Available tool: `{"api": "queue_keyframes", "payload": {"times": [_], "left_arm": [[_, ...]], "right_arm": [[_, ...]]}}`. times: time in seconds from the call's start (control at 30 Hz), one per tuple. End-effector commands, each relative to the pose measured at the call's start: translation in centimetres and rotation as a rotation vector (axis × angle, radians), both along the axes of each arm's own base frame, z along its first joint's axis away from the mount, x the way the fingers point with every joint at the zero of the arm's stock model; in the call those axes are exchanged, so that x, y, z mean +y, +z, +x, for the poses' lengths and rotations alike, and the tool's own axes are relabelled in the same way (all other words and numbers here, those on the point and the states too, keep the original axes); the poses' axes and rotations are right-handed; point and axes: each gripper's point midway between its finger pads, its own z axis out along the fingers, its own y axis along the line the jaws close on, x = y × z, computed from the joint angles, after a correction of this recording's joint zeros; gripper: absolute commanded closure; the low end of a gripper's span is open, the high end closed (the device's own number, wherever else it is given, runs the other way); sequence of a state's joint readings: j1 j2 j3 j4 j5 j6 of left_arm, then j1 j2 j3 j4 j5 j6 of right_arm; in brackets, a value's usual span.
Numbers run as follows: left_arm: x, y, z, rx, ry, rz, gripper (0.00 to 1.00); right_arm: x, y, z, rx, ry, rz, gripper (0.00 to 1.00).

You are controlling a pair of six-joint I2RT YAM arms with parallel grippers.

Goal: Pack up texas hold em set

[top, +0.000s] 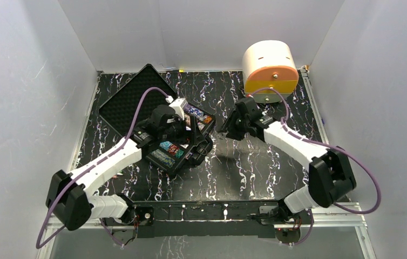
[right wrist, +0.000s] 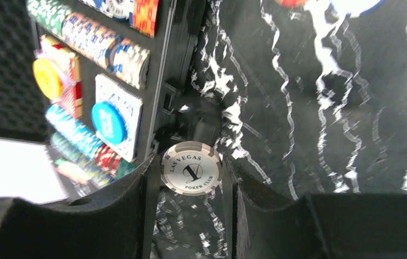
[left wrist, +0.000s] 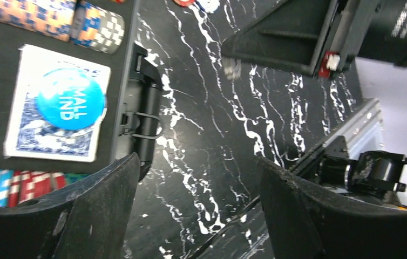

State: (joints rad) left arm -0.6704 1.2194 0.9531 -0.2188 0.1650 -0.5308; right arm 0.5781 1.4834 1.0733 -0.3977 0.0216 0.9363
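The black case (top: 182, 154) lies open at centre-left, its foam-lined lid (top: 128, 105) flat behind it. Rows of multicoloured chips (right wrist: 107, 46) fill it. A blue disc (left wrist: 70, 99) lies on the blue deck (left wrist: 31, 135), and a yellow disc (right wrist: 47, 79) on the red deck. My left gripper (left wrist: 197, 162) is open and empty, hovering over the case's right edge by its latch (left wrist: 143, 116). My right gripper (right wrist: 191, 178) is shut on a grey-white "Las Vegas Poker Club" chip (right wrist: 191, 168), held just right of the case (right wrist: 163, 81). In the top view it (top: 224, 128) faces the left gripper (top: 188, 135).
A white-and-orange rounded drawer box (top: 270, 67) stands at the back right. Two loose chips, one red (right wrist: 290, 1) and one white-blue (right wrist: 352, 4), lie on the marbled table right of the case. Small pens (top: 116, 174) lie beside the left arm. White walls enclose the table.
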Motion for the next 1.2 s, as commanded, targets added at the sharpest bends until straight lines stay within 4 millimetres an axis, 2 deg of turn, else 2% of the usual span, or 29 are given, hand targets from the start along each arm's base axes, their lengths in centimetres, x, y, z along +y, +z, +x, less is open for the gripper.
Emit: {"api": "queue_keyframes", "payload": {"times": [0.0, 0.17, 0.33, 0.53, 0.57, 0.63, 0.8, 0.93, 1.0, 1.03, 1.13, 1.17], "left_arm": [[-3.9, 1.5, -0.1, 0.029, -0.066, -0.181, 0.24], [-5.7, 1.0, 0.4, 0.009, -0.072, -0.238, 0.25], [-6.9, 0.6, 0.5, 0.035, -0.077, -0.288, 0.37], [-7.2, 0.4, 0.4, 0.032, -0.071, -0.276, 0.40], [-7.3, -0.5, 0.6, 0.048, -0.067, -0.261, 0.40], [-7.4, -0.8, 0.9, 0.047, -0.056, -0.251, 0.41], [-7.5, -1.2, 1.6, 0.040, -0.044, -0.225, 0.62], [-7.4, -1.3, 1.7, 0.030, -0.051, -0.209, 0.84], [-7.3, -1.3, 1.9, 0.014, -0.053, -0.192, 0.97], [-7.2, -1.4, 2.0, 0.001, -0.057, -0.177, 1.00], [-6.8, -1.2, 2.4, -0.062, -0.094, -0.114, 1.00], [-6.5, -1.1, 2.7, -0.097, -0.116, -0.073, 1.00]], "right_arm": [[2.7, 2.7, -1.4, 0.055, -0.085, 0.320, 0.60], [3.2, 3.8, -3.1, 0.103, -0.121, 0.471, 0.59], [3.4, 4.6, -4.0, 0.130, -0.136, 0.549, 0.59], [3.4, 5.1, -4.3, 0.135, -0.153, 0.596, 0.59], [3.5, 5.3, -4.2, 0.135, -0.150, 0.607, 0.59], [3.7, 5.4, -4.3, 0.145, -0.144, 0.617, 0.59], [4.1, 5.6, -4.3, 0.159, -0.136, 0.637, 0.59], [4.2, 5.7, -4.1, 0.157, -0.136, 0.639, 0.59], [4.2, 5.5, -4.0, 0.148, -0.131, 0.628, 0.56], [4.1, 5.4, -3.9, 0.140, -0.127, 0.612, 0.51], [3.1, 5.0, -2.9, 0.076, -0.109, 0.538, 0.31], [2.6, 5.0, -2.4, 0.054, -0.100, 0.505, 0.28]]}}
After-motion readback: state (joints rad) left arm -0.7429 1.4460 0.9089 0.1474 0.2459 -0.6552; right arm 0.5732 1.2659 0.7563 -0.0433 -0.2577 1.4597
